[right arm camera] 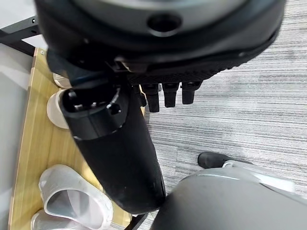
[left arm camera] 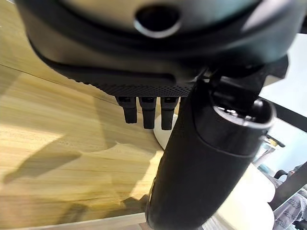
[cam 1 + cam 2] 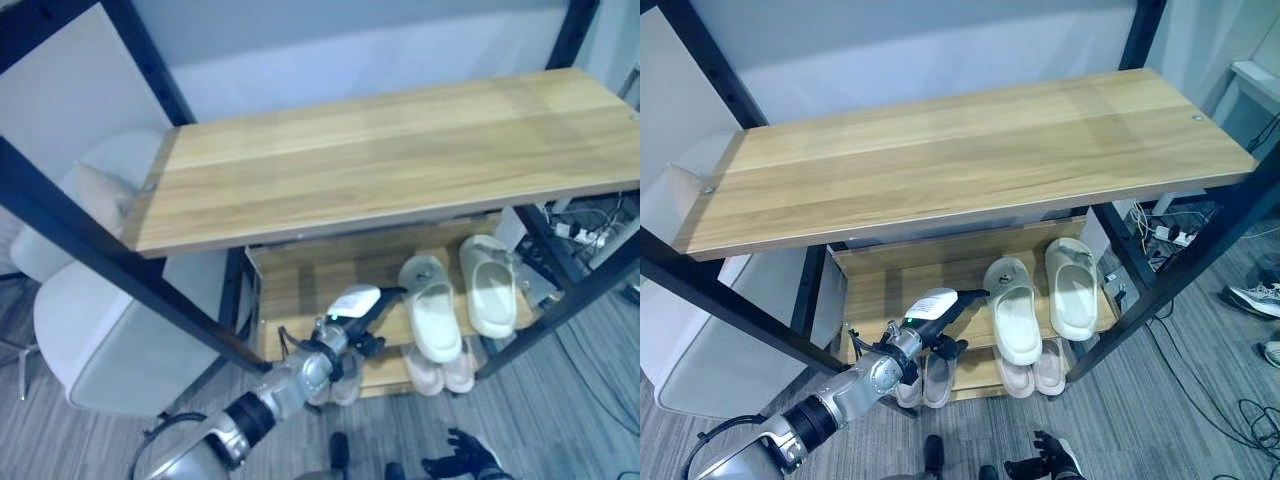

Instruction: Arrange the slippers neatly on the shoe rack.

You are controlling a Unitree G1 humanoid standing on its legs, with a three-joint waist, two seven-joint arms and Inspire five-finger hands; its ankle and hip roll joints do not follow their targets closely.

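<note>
The left hand's (image 3: 352,318) dark fingers (image 2: 147,111) hang relaxed and hold nothing over the wooden middle shelf (image 3: 300,285) of the black-framed shoe rack (image 3: 940,160). Just beside it lies a pale cream slipper pair (image 3: 460,295); two pinkish pairs (image 3: 1032,372) sit below. The right hand (image 3: 1045,462) hangs loosely open above grey carpet (image 1: 249,96).

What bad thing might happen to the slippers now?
The left hand reaches in beside the white slippers on the middle shelf; a sideways bump might knock the nearer one crooked. That one's heel already sits at the shelf's front edge, so a nudge might drop it onto the pink pair below.
</note>
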